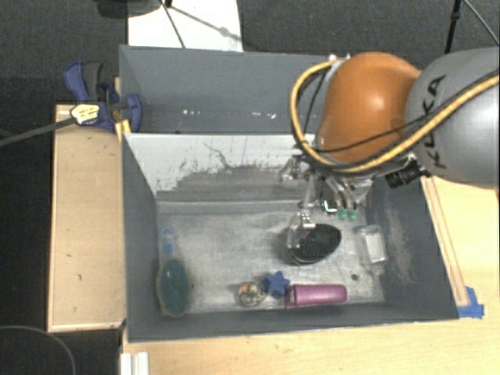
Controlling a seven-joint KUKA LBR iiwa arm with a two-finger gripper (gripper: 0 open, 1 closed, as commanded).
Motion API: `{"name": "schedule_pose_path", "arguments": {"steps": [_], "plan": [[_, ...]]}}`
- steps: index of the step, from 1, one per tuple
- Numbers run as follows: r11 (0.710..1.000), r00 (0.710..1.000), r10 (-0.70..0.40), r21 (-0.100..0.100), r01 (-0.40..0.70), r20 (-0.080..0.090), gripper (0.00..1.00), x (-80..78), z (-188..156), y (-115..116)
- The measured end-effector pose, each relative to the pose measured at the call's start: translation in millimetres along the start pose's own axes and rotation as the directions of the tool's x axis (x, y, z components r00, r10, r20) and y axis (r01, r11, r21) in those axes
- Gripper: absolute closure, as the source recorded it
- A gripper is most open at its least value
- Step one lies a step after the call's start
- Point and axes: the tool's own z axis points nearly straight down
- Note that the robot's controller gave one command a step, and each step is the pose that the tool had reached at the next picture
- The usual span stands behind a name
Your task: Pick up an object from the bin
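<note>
Camera view: black oval object [316, 244]

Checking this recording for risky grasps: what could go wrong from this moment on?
1. The pincer appears to be at the left edge of the black round object, not over its middle. A grasp there might slip or only push the object aside.
2. The clear small item lies close by on the right, so the wrist could bump it.
</note>
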Motion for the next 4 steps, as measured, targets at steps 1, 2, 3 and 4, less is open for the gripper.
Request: {"name": "schedule_pose_path", "arguments": {"steps": [1,2,3,4], "plan": [[0.989,0.989,-0.145,0.001,0.145,0.015,0.00,10.3,148.7,-64.1],[0.972,0.972,-0.234,0.006,0.234,0.010,0.00,-5.6,141.5,-123.3],[0.973,0.973,-0.232,0.006,0.232,0.012,1.00,-6.3,139.8,-121.9],[0.979,0.979,-0.203,0.005,0.203,0.015,1.00,-20.9,16.6,-124.2]]}}
